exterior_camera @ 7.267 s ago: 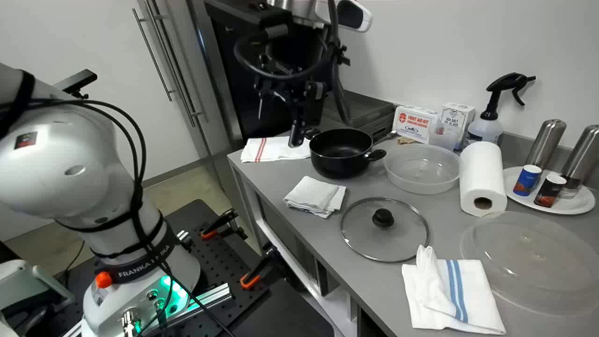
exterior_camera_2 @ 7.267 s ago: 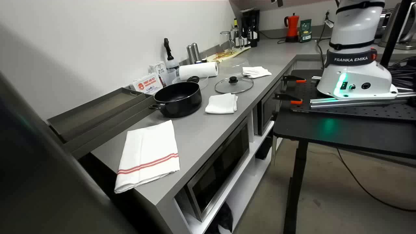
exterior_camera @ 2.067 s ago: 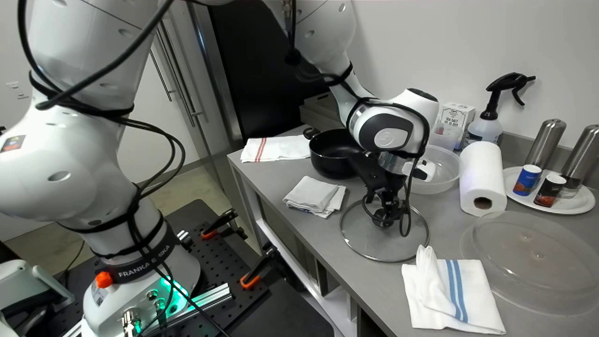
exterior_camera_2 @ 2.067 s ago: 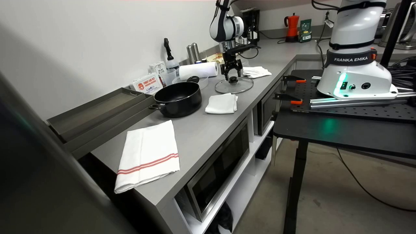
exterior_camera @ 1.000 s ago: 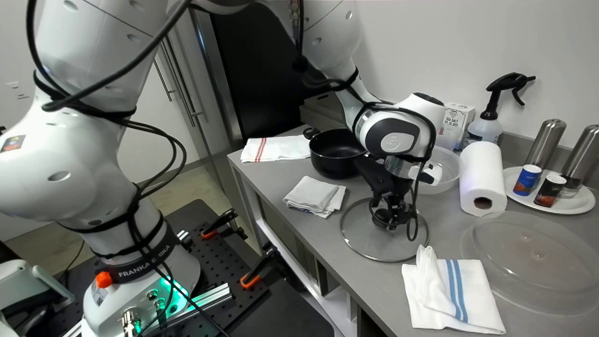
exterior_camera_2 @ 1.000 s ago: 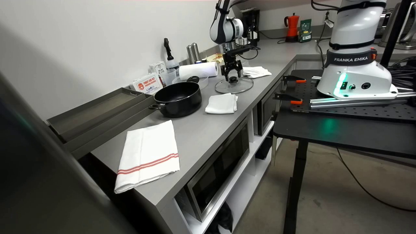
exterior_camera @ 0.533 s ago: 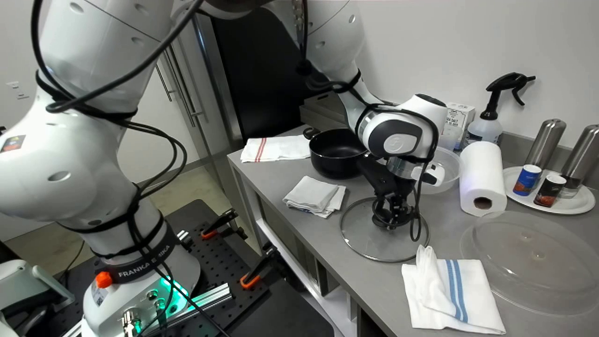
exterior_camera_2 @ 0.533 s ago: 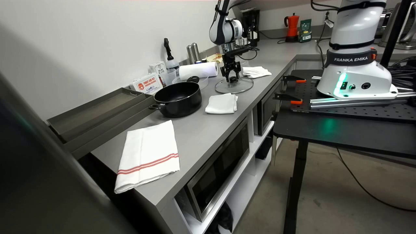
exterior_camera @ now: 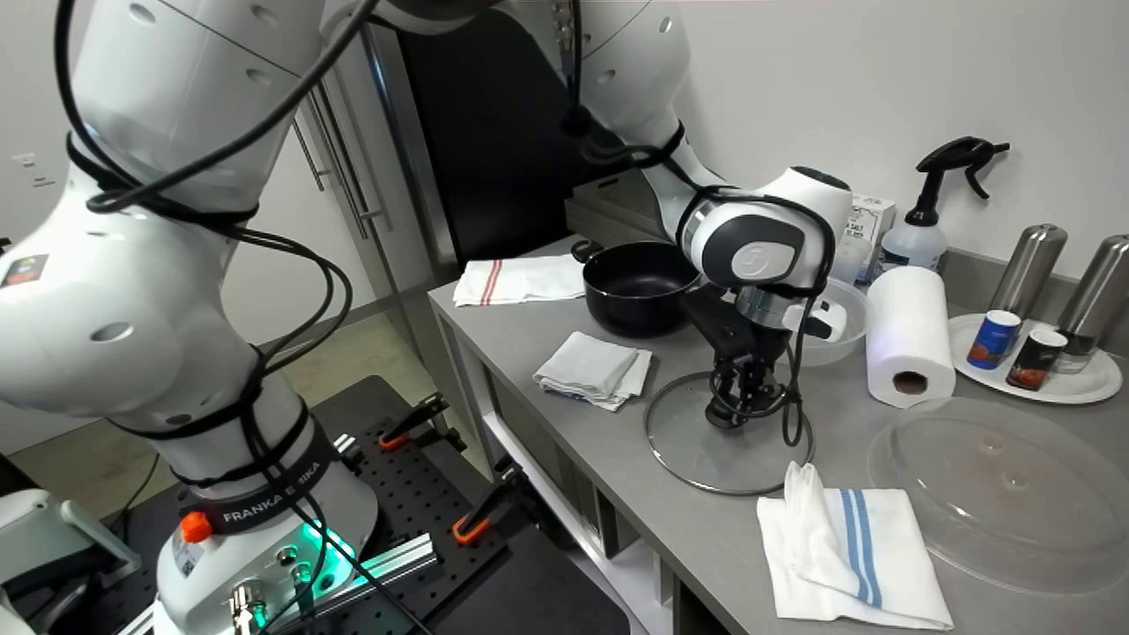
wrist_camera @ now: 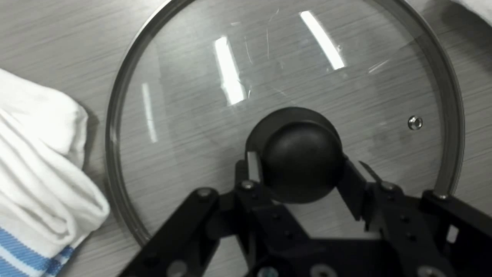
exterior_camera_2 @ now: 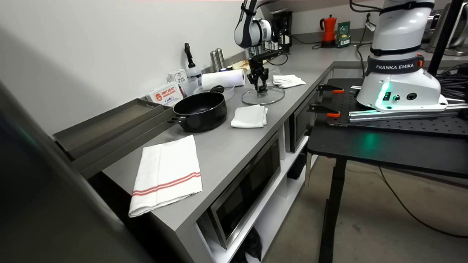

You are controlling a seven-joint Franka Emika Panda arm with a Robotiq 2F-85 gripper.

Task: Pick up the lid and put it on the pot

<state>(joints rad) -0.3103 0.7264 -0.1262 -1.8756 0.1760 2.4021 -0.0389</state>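
Lid (exterior_camera: pixel 706 454) shifted slightly; the tool (wrist_camera: pixel 301 163), narrower than before, clasps its knob (wrist_camera: pixel 303 154).

Pot (exterior_camera: pixel 633 309) is black, towel (exterior_camera: pixel 853 556) blue-striped, tray (exterior_camera_2: pixel 109 128) probably grey.

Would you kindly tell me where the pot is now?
In an exterior view, the pot stands on the counter, just left of the small folded white cloth.
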